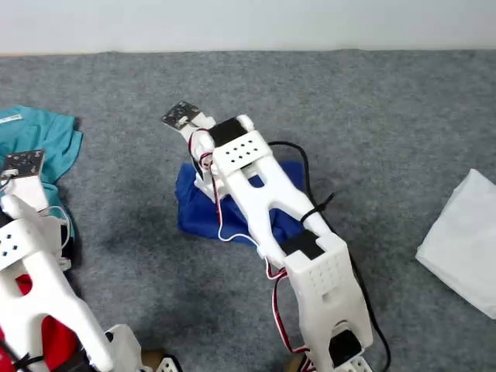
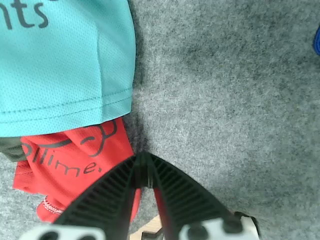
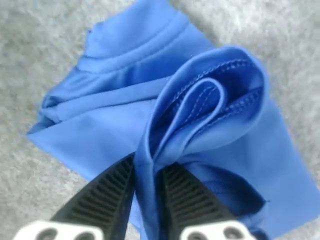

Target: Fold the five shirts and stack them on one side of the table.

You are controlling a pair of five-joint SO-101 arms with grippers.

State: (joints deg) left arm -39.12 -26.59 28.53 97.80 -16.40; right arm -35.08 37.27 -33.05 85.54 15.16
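— What lies on the grey bench (image 1: 387, 108)?
— At its right edge there is a folded white shirt (image 1: 465, 240), well apart from everything else. At the left edge a teal shirt (image 1: 43, 139) lies spread out. A red shirt (image 1: 43, 341) sits nearer the arms' bases, partly under the left arm.
— And in the middle?
— The blue shirt (image 1: 190, 213) lies bunched up beneath the right arm.
— Do the teal and red ones touch?
— Yes. In the left wrist view the teal hem overlaps the red shirt's upper edge.
— How do the fingers stand?
— The right arm's fingers (image 3: 107, 195) are clamped on a raised fold of the blue shirt, and the cloth loops up from between them. The left arm's fingers (image 2: 107, 192) are pressed together with nothing between them. They hang over bare bench just beside the red shirt.
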